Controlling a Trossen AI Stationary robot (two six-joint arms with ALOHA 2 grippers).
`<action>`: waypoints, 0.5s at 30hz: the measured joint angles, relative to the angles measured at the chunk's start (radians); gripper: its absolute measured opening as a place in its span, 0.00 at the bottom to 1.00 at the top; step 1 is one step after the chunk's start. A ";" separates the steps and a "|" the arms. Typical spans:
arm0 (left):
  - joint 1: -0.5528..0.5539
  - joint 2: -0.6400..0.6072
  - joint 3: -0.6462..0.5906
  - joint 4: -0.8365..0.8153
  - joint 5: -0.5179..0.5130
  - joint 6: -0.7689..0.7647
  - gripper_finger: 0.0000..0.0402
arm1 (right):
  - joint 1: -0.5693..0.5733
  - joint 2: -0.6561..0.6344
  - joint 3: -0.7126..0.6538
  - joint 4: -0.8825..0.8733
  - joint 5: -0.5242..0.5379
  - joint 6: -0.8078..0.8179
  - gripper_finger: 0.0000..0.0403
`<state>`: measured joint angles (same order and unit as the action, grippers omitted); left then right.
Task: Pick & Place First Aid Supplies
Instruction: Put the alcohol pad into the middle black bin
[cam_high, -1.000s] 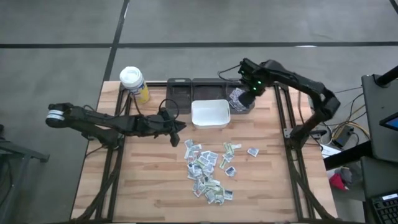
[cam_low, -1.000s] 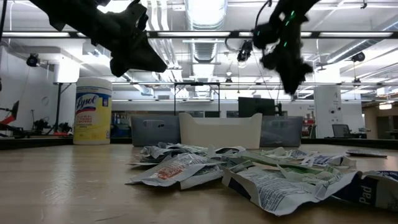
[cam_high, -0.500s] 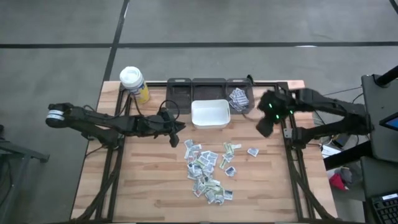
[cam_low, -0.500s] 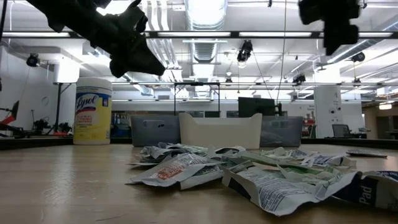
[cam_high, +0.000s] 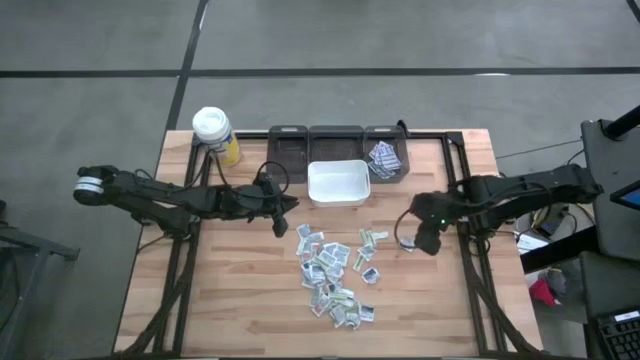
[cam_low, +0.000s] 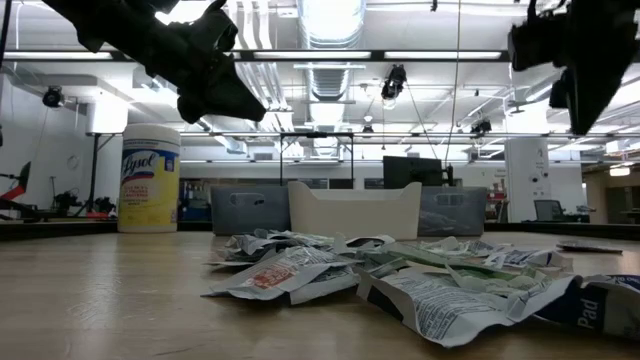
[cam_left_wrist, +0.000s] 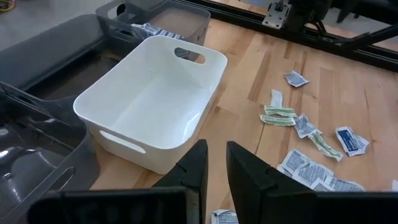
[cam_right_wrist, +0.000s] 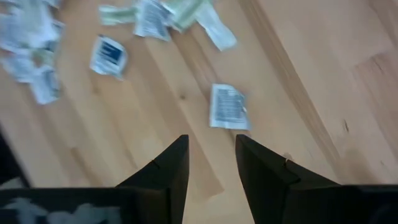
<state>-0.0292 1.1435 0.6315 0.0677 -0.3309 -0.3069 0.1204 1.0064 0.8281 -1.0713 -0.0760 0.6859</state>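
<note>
So, going left to right across the table:

Bottle: a yellow bottle with a white lid stands at the far left corner of the wooden table; in the low view it reads as a wipes canister.

Left gripper: the left gripper hangs above the table just left of the white bin, empty. In its wrist view the fingers stand a narrow slot apart with nothing between them, so slightly parted and gripping nothing.

Grey trays: three dark trays sit in a row along the far edge. The rightmost tray already has a few packets in it.

White bin: the white bin sits just in front of the trays, with nothing inside in the left wrist view.

First aid supplies: the packets lie in a loose scattered pile in the middle of the table, near side of the bin. One lone packet lies apart on the right of the pile.

Right gripper: the right gripper hovers just right of that lone packet. The wrist view shows the fingers spread, nothing held, with the single packet on the wood just beyond the tips.
</note>
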 joint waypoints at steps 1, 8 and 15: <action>0.000 0.000 0.000 0.000 0.000 0.000 0.13 | 0.000 0.006 -0.014 0.012 0.002 -0.002 0.31; 0.000 0.000 0.000 0.000 0.005 -0.002 0.13 | -0.001 0.065 -0.070 0.051 0.077 -0.007 0.31; -0.002 0.000 0.000 0.000 0.019 -0.004 0.13 | 0.000 0.162 -0.095 0.102 0.080 -0.008 0.33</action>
<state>-0.0307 1.1439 0.6315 0.0682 -0.3116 -0.3111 0.1200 1.1687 0.7333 -0.9692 0.0040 0.6781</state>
